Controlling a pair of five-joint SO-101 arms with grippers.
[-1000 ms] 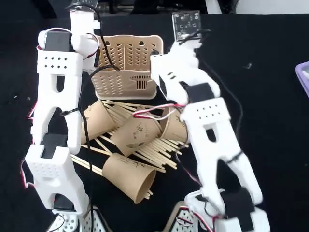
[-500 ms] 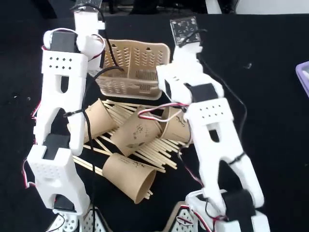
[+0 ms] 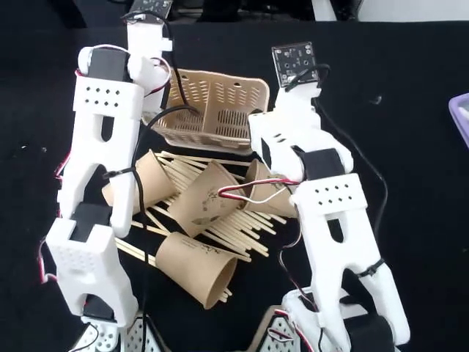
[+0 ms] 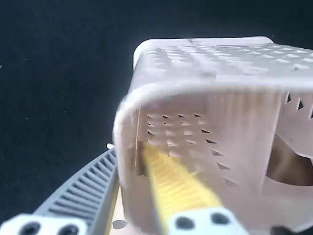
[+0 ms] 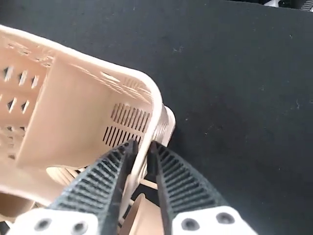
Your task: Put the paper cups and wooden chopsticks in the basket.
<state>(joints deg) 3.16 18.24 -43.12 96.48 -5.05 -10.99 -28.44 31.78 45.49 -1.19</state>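
Observation:
The beige perforated basket [image 3: 220, 103] stands tilted at the back of the black table, held from both sides. My left gripper [image 3: 167, 111] is shut on its left wall; in the left wrist view the basket [image 4: 210, 83] wall sits pinched in the left gripper [image 4: 128, 152]. My right gripper [image 5: 142, 145] is shut on the basket [image 5: 73, 98] rim at the right corner [image 3: 256, 141]. Several brown paper cups [image 3: 209, 199] lie on their sides in front of the basket, on a heap of wooden chopsticks [image 3: 227, 231].
A purple object [image 3: 462, 110] pokes in at the right edge. Red, white and black cables [image 3: 253, 192] hang from the right arm over the cups. Bare black tabletop [image 3: 410, 147] stretches to the right of the arms.
Both arms have shifted to the right with the basket between them. The basket has moved right and turned, its opening now more toward the camera. Cups and chopsticks have stayed put.

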